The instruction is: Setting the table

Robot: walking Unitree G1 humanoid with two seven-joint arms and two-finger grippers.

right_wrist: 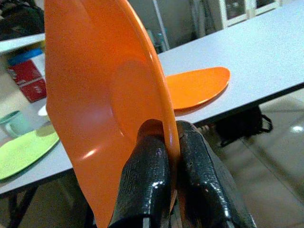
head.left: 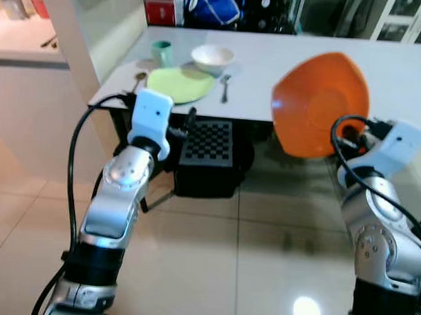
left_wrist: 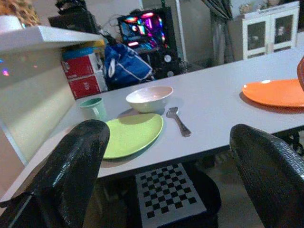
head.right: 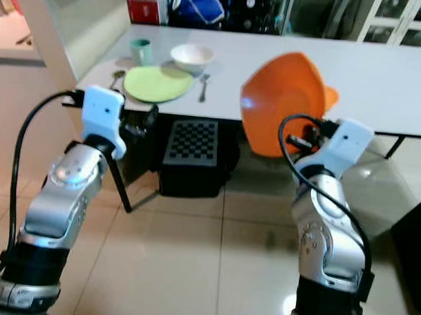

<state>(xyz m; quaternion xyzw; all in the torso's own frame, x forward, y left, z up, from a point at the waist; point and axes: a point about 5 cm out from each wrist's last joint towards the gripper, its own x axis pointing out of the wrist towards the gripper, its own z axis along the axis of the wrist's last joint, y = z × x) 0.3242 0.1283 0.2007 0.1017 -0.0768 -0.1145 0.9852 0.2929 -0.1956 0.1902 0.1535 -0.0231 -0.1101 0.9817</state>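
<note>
My right gripper [right_wrist: 166, 137] is shut on the rim of an orange bowl [head.left: 319, 102], which it holds tilted on edge in front of the white table's [head.left: 269, 70] near side. An orange plate [right_wrist: 194, 88] lies flat on the table behind the bowl. At the table's left end sit a green plate [head.left: 177, 83], a white bowl [head.left: 212, 58], a teal cup [head.left: 161, 52], a spoon [head.left: 140, 79] and a fork [head.left: 225, 87]. My left gripper [head.left: 187, 122] is open and holds nothing, above the table edge near the green plate.
A black case with a checkerboard top [head.left: 207, 154] stands under the table on the tiled floor. A white partition [head.left: 83, 35] rises at the left. Red boxes [left_wrist: 80, 71] and a blue bag [left_wrist: 126, 64] are behind the table, a white cabinet [left_wrist: 266, 28] further back.
</note>
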